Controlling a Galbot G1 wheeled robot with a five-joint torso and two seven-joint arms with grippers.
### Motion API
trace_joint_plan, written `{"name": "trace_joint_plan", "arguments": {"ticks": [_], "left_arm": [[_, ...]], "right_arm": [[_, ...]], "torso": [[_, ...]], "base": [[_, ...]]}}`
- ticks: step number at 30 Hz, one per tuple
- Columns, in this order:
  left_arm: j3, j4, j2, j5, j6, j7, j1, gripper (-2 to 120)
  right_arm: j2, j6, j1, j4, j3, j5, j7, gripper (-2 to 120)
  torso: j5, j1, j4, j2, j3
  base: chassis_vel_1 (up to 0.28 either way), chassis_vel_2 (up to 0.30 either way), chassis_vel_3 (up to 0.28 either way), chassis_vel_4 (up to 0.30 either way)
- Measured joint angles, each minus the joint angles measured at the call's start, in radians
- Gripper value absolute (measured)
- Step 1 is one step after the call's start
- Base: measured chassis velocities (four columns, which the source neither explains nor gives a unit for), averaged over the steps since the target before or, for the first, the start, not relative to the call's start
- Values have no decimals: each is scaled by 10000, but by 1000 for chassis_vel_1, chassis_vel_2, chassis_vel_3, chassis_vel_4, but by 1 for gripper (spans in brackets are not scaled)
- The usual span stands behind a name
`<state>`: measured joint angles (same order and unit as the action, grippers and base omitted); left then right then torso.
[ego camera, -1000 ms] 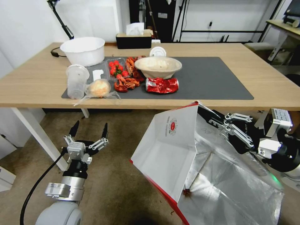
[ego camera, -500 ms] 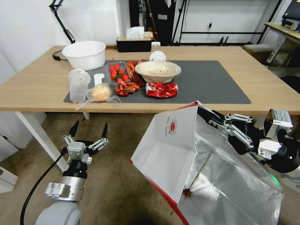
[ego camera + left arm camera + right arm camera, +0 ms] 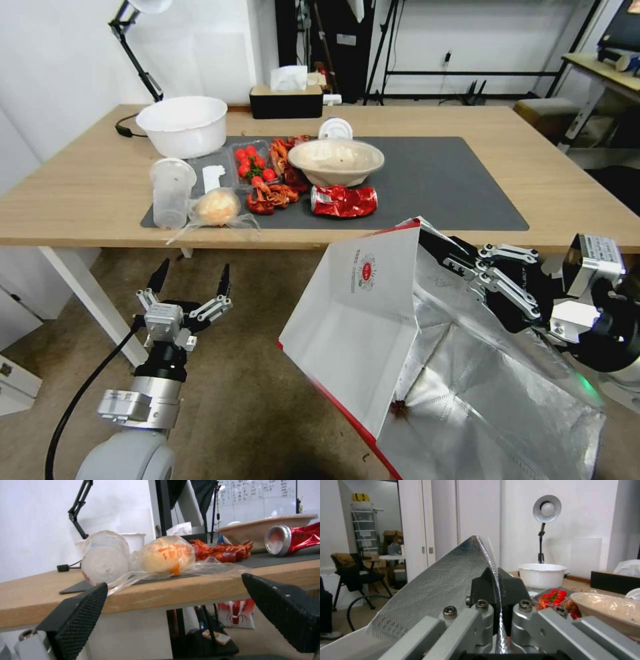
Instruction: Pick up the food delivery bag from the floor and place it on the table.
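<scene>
At about four o'clock in the head view, the right gripper (image 3: 445, 252) is clamped on the foil-lined rim of the food delivery bag (image 3: 363, 320), holding it off the floor (image 3: 253, 400), just below the counter (image 3: 567, 193) edge. Carrying is under way; next the bag must clear that edge. Since earlier, the camera has risen. The left gripper (image 3: 192, 280) hangs wide open, empty, at eight o'clock.

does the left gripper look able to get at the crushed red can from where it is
Probably not yet. The open left gripper sits below the table edge, and the cup and bagged bun are ahead of it, with the crushed red can off to their right.
</scene>
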<state>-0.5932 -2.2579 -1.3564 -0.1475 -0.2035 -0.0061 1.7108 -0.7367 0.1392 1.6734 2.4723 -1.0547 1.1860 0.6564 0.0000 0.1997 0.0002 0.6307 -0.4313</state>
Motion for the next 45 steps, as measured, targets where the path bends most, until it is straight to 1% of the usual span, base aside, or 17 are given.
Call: {"name": "trace_joint_plan", "arguments": {"ticks": [9, 12, 13, 18, 20, 25, 27, 28, 31, 32, 39, 45], "left_arm": [[5, 0, 26, 7, 49, 26, 32, 100], [6, 0, 27, 8, 33, 30, 34, 100], [11, 15, 24, 12, 24, 36, 26, 100], [41, 36, 23, 29, 15, 46, 21, 100], [44, 42, 23, 33, 12, 47, 14, 100], [40, 42, 46, 37, 4, 47, 12, 100], [50, 44, 59, 62, -6, 55, 16, 100], [50, 44, 59, 62, -6, 55, 16, 100], [93, 61, 23, 94, -25, 70, 20, 100], [93, 61, 23, 94, -25, 70, 20, 100], [53, 99, 32, 99, -58, 51, 43, 100], [50, 97, 17, 93, -65, 38, 43, 100]], "right_arm": [[-113, -11, -31, -24, 69, -110, 16, 0], [-124, -13, -30, -37, 87, -104, 10, 0], [-138, -13, -12, -37, 105, -57, -20, 0], [-137, -14, -14, -40, 104, -23, -36, 0], [-134, -14, -17, -42, 104, -23, -41, 0], [-163, -14, -24, -53, 129, -50, -44, 0], [-187, -14, -26, -52, 140, -66, -44, 0], [-187, -14, -26, -52, 140, -66, -44, 0], [-201, -14, -12, -40, 141, -78, -43, 0], [-201, -14, -12, -40, 141, -78, -43, 0], [-249, -14, 3, -26, 119, -119, -39, 0], [-255, -17, 12, -10, 119, -131, -38, 0]], "torso": [[0, 170, 1, 415, -250], [0, 199, 0, 486, -290], [0, 239, 0, 587, -352], [0, 306, 0, 752, -450], [0, 359, 0, 889, -534], [0, 422, 0, 1052, -631], [0, 476, 0, 1184, -710], [0, 476, 0, 1184, -710], [0, 550, 0, 1361, -812], [0, 550, 0, 1361, -812], [0, 705, 0, 1719, -1017], [-1, 804, 0, 1950, -1149]], "base": [[0, 0, 0, 0], [0, 0, 0, 0], [0, 0, 0, 0], [0, 0, 0, 0], [0, 0, 0, 0], [0, 0, 0, 0], [0, 0, 0, 0], [0, 0, 0, 0], [0, 0, 0, 0], [0, 0, 0, 0], [0, 0, 0, 0], [0, 0, 0, 0]]}}
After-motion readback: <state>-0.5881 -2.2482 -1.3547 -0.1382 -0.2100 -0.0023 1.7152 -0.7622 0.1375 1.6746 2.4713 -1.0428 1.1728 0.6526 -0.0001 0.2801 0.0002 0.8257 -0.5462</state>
